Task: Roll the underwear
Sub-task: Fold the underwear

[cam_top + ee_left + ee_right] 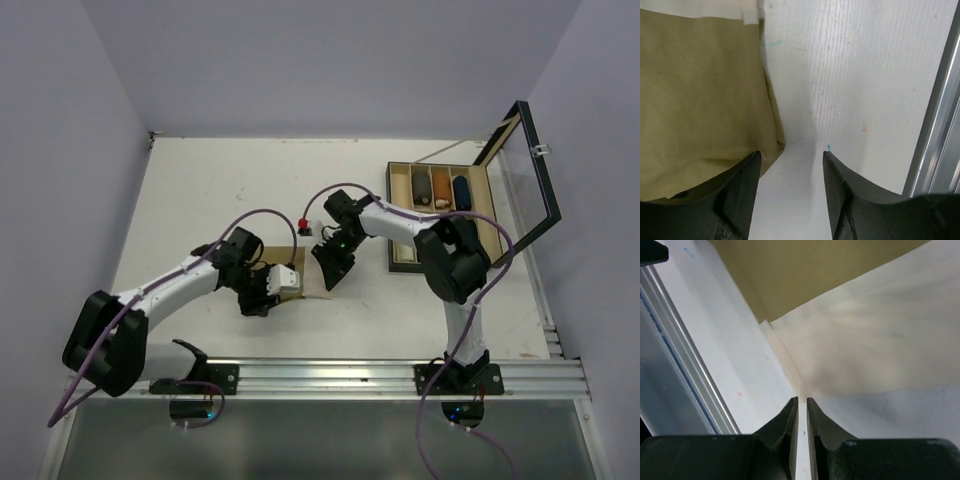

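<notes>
Olive-tan underwear lies flat on the white table between my two grippers. In the left wrist view its olive cloth fills the left side. My left gripper is open; its left fingertip sits at the cloth's edge and a corner of the cloth shows between the jaws. In the right wrist view the cream waistband lies just ahead of my right gripper. Its jaws are shut to a thin slit with only table showing through. In the top view the left gripper is at the cloth's left side and the right gripper at its right.
A wooden case with an open glass lid stands at the right, with rolled cloths in its compartments. A small red part sits on the right arm's wrist. An aluminium rail runs along the near edge.
</notes>
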`<state>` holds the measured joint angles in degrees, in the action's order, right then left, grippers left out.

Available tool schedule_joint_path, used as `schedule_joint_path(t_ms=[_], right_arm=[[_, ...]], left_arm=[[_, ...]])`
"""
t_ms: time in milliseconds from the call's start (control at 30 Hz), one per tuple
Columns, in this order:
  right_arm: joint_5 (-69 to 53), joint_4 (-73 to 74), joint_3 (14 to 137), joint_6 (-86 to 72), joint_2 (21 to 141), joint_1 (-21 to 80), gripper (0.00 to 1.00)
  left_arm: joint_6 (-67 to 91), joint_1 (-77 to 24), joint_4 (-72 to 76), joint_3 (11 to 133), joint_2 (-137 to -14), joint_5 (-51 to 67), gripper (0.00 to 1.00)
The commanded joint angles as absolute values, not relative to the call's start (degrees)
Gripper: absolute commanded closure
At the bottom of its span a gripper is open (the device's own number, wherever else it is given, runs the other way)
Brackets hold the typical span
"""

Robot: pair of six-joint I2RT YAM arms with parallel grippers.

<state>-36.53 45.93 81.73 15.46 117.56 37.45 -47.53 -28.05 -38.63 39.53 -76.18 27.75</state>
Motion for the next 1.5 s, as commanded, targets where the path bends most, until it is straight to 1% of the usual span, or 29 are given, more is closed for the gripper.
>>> schedule_joint_path(t_ms=[0,67,133,167,200,267,300,333,367,500,600,767,833,933,967,1033,1067,1133,1200,1267,1300,1467], right_arm=[[-36.9,49.4,84.4,19.7,108.9,37.4,0.82],[-36.9,49.1,83.9,19.8,106.5,37.4,0.81],[-37.1,48.4,83.1,19.6,105.9,37.4,0.80],[-37.1,47.0,82.0,18.8,105.8,37.4,0.80],[-37.0,46.3,81.5,18.3,106.1,37.5,0.79],[-36.6,44.3,80.9,16.3,108.3,37.5,0.80],[-36.5,43.6,80.9,15.6,109.2,37.5,0.80],[-36.4,42.7,81.1,14.8,110.3,37.5,0.80],[-36.0,42.1,81.4,14.3,112.0,37.5,0.81],[-33.3,41.8,82.4,13.7,116.4,37.5,0.82],[-31.3,42.8,82.1,14.2,118.3,37.5,0.82],[-30.1,45.6,82.0,16.0,119.4,37.5,0.84],[-30.8,47.0,82.0,17.0,118.9,37.5,0.84],[-34.1,49.6,83.6,18.7,117.0,37.5,0.85],[-35.6,50.2,84.0,19.2,116.1,37.4,0.85],[-37.6,50.6,85.7,19.3,113.9,37.4,0.85],[-39.5,50.5,86.2,19.2,111.8,37.4,0.85],[-39.6,47.5,87.2,18.0,109.9,37.0,0.85],[-36.7,45.0,87.7,17.6,108.5,36.5,0.84],[-34.2,42.4,89.0,16.8,109.9,36.4,0.83],[-32.4,42.4,90.1,16.7,110.8,36.0,0.84],[-31.2,41.7,94.2,14.8,116.0,34.6,0.85]], left_arm=[[-43.4,-27.9,-39.4,42.6,-67.9,26.7,0.42],[-39.7,-25.4,-37.5,43.8,-65.9,27.0,0.30],[-35.3,-21.5,-35.4,44.1,-65.1,29.2,0.23],[-34.2,-16.9,-35.2,44.7,-65.7,29.8,0.23],[-32.8,-14.8,-35.8,45.3,-68.4,30.8,0.23],[-32.2,-10.6,-36.3,47.1,-72.2,30.8,0.30],[-31.6,-9.8,-36.3,47.8,-76.4,30.6,0.33],[-31.4,-8.8,-36.6,48.6,-78.2,30.9,0.38],[-30.7,-6.5,-36.3,49.9,-79.7,31.4,0.40],[-27.3,-0.4,-34.4,52.7,-86.4,33.4,0.44],[-28.0,0.0,-35.0,53.6,-90.8,30.9,0.45],[-29.5,2.0,-37.3,53.6,-96.3,28.4,0.52],[-31.9,3.3,-39.8,54.2,-96.8,29.2,0.55],[-36.7,5.5,-44.1,56.3,-94.1,34.4,0.55],[-39.3,6.2,-45.4,57.2,-91.7,38.4,0.54],[-40.0,7.4,-46.7,59.1,-89.0,40.5,0.53],[-39.4,7.4,-46.1,59.4,-86.8,41.2,0.52],[-36.0,7.4,-43.7,60.5,-86.1,41.7,0.53],[-32.5,7.4,-42.4,61.4,-88.1,41.9,0.57],[-30.4,7.5,-41.7,62.8,-91.3,42.8,0.60],[-28.2,7.4,-40.4,62.9,-92.2,43.2,0.64],[-24.1,7.3,-37.6,60.6,-94.8,41.1,0.64]])
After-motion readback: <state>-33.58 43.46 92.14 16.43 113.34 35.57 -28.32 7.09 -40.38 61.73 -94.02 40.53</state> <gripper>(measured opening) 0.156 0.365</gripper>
